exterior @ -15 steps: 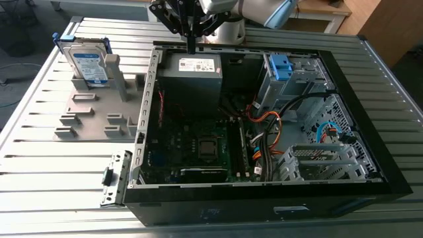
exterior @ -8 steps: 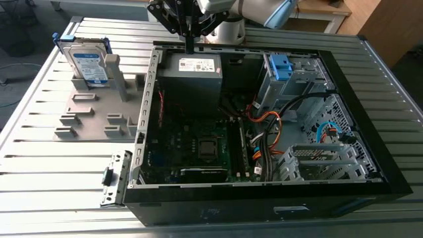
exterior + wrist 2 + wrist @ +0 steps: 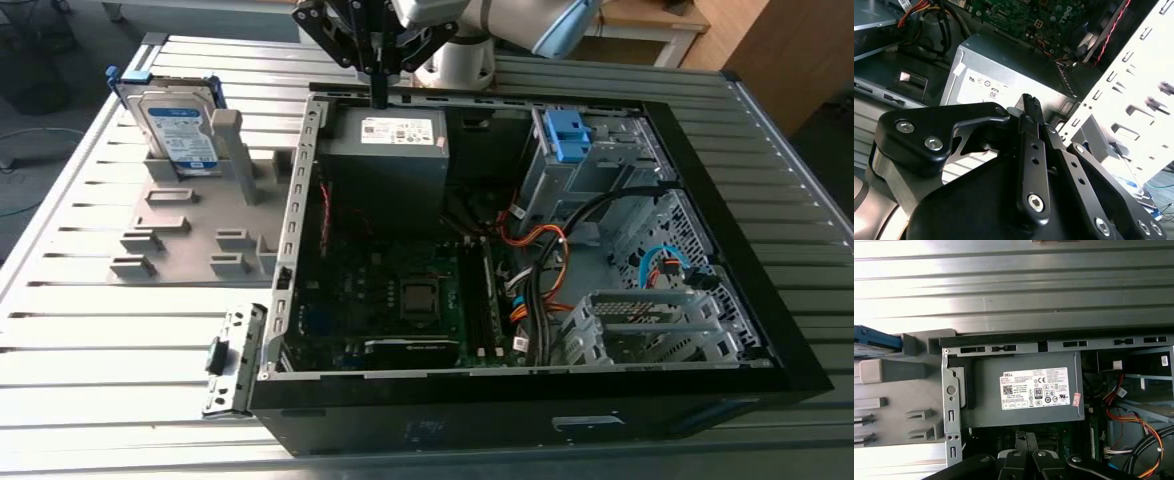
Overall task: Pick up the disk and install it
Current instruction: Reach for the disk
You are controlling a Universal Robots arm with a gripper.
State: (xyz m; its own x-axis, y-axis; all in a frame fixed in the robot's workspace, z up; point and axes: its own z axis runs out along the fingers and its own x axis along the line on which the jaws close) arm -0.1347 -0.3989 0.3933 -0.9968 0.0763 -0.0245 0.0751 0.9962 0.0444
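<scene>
Right now the gripper [image 3: 379, 98], fingers [image 3: 1029, 107] pressed together and empty, hangs just above the power supply [image 3: 390, 150], with the disk [image 3: 178, 125] upright in its grey holder [image 3: 187, 235] well away from the fingers; reaching it closed risks knocking it over.

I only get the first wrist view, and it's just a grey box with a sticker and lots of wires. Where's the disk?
Observer: In the exterior view, the disk stands upright in a grey holder on the table, to the exterior view's left of the open computer case.
Operator: Is the gripper holding it?
Observer: No. The gripper hangs over the case's far edge, by that grey box, apart from the disk.
Operator: Are its fingers open?
Observer: In the second wrist view, the fingertips sit together with nothing between them.
</scene>
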